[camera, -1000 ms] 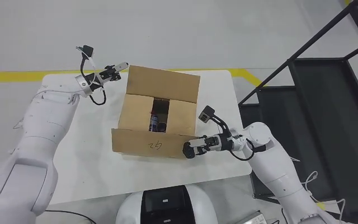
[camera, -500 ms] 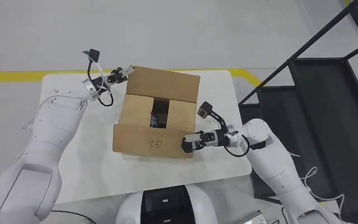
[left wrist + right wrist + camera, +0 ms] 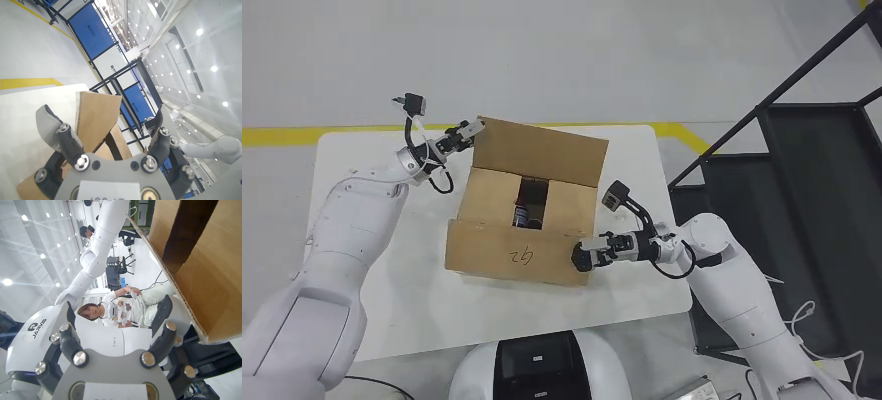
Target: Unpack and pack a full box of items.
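Note:
An opened cardboard box (image 3: 489, 196) stands in the middle of the white table (image 3: 392, 290). Through the gap between its inner flaps I see dark bottles (image 3: 521, 213). My left gripper (image 3: 473, 128) is at the left corner of the far flap (image 3: 537, 150). In the left wrist view the left gripper (image 3: 104, 117) is open, and that flap's corner (image 3: 96, 113) stands up between its fingers. My right gripper (image 3: 582, 258) sits at the right end of the near flap (image 3: 512, 255). The right gripper (image 3: 117, 311) is open, and the flap's edge (image 3: 208, 285) lies just outside one finger.
Black metal stairs (image 3: 802, 170) stand beside the table's right edge. A yellow floor line (image 3: 302, 135) runs behind the table. Bare tabletop lies left of the box and along the front edge.
My left gripper has moved right, up to the far flap's corner. The right gripper stays by the near flap's right end, which has shifted slightly.

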`<state>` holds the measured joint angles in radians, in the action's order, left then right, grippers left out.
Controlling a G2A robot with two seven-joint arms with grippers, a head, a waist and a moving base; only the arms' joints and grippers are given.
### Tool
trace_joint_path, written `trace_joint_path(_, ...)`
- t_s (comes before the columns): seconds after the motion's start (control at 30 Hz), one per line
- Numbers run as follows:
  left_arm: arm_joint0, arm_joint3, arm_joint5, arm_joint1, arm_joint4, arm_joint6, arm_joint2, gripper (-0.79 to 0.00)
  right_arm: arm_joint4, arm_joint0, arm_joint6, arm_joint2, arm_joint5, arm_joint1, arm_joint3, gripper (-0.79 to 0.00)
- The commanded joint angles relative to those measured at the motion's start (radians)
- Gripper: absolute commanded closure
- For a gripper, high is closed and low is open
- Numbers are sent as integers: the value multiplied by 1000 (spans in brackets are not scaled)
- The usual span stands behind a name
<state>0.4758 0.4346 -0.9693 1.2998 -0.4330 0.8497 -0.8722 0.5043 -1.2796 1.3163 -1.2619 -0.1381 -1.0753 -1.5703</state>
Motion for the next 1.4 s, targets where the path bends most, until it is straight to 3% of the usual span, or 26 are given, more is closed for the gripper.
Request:
trace_joint_path(0.0, 2, 20, 17, -3, -15, 18, 2, -785, -4, 3, -2, 5, 1, 0, 0, -785)
trace_joint_path(0.27, 73, 179, 62, -59, -87, 63, -2, -785, -74, 18, -62, 23, 14, 3, -1, -785)
trace_joint_path(0.57, 182, 391, 250, -163, -247, 252, -67, -785, -168, 11, -152, 36, 48, 8, -26, -785)
trace_joint_path(0.77, 235, 497, 350, -216, -246, 352, -106, -785, -221, 0, -201, 29, 63, 13, -49, -785)
trace_joint_path(1.1, 279, 591, 372, -259, -245, 373, -135, -785, -311, -147, -284, -56, 71, 38, -225, -785)
trace_joint_path(1.37, 289, 651, 425, -279, -225, 427, -108, -785, -345, -187, -345, -75, 59, 44, -240, -785)
